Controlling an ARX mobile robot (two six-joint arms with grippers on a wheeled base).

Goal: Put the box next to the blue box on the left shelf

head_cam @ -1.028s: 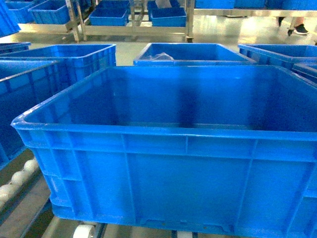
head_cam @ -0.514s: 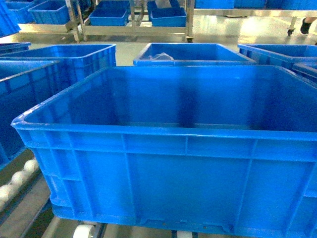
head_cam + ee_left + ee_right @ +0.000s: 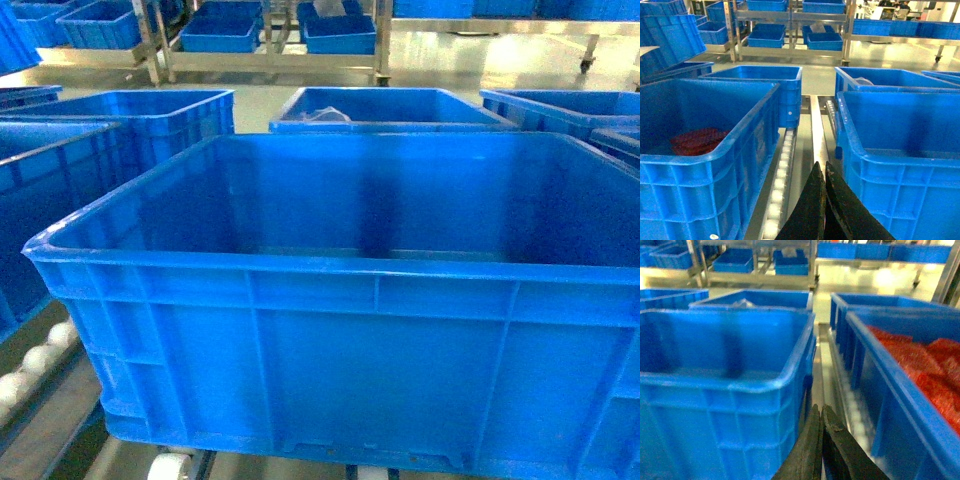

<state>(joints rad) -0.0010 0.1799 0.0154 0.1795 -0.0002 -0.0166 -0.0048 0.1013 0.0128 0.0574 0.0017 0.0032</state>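
Large rectangular blue plastic crate (image 3: 350,300), ribbed walls, thick rolled rim, smooth floor, seated on grey metal roller rails with small white rollers (image 3: 782,165); neighbouring blue ribbed crate (image 3: 700,150) at 9 o'clock. Black left gripper (image 3: 824,172) and black right gripper (image 3: 820,417): fingers pressed together, holding nothing, each in the gap beside the crate.
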